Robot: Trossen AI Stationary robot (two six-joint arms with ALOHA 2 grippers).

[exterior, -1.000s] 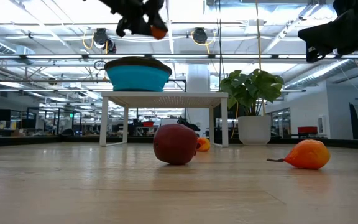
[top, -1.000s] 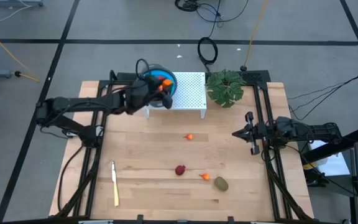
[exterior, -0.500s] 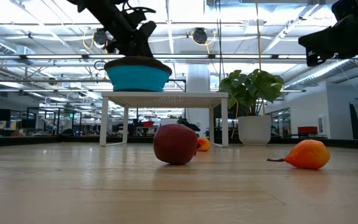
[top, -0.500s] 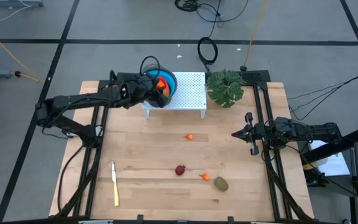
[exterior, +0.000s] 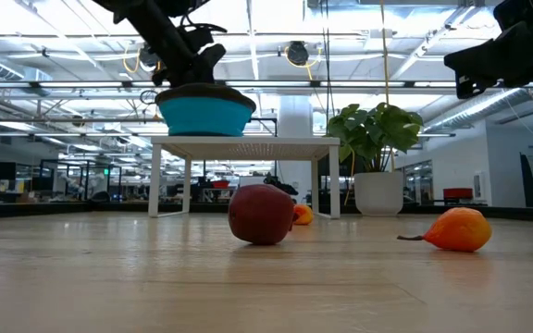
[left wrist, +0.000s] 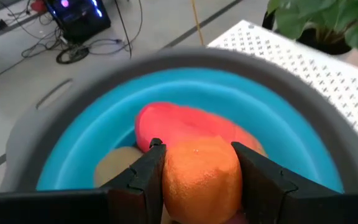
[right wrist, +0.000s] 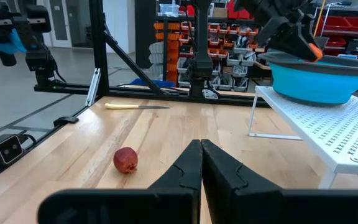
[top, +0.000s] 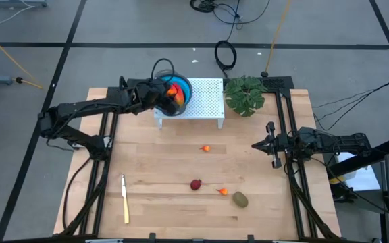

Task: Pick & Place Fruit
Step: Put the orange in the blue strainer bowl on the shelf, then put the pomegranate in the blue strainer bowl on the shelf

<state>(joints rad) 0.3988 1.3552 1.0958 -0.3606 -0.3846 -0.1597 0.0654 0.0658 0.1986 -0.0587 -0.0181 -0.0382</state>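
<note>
A round orange fruit [left wrist: 201, 182] hangs just over the blue bowl [top: 183, 86], with my left gripper [left wrist: 197, 149] shut on it. The bowl stands on a white perforated stand [top: 204, 101] at the table's far side. Inside it lie a red oblong piece [left wrist: 185, 124] and an olive-brown oval [left wrist: 114, 165]. On the wood rest a dark red ball [top: 195, 184], two tiny orange pieces [top: 206, 148] [top: 223, 192] and an olive oval [top: 240, 200]. My right gripper [top: 273, 145] waits shut at the table's right side. My left gripper pinches the orange fruit between its two fingers, one on each side of it [left wrist: 168, 177]. The fingers [left wrist: 143, 177] slant down from the table's left over the bowl's rim. The fruit is lifted clear, above the pieces in the bowl.
A cream-yellow knife [top: 125, 198] lies near the front left. A potted green plant [top: 245, 94] stands to the right of the stand. Open wood lies between the stand and the loose fruit.
My left gripper has swung toward the table's left and sunk over the blue bowl, tipping its fingers downward. It has kept its hold on the orange fruit, which now hangs inside the bowl's rim.
</note>
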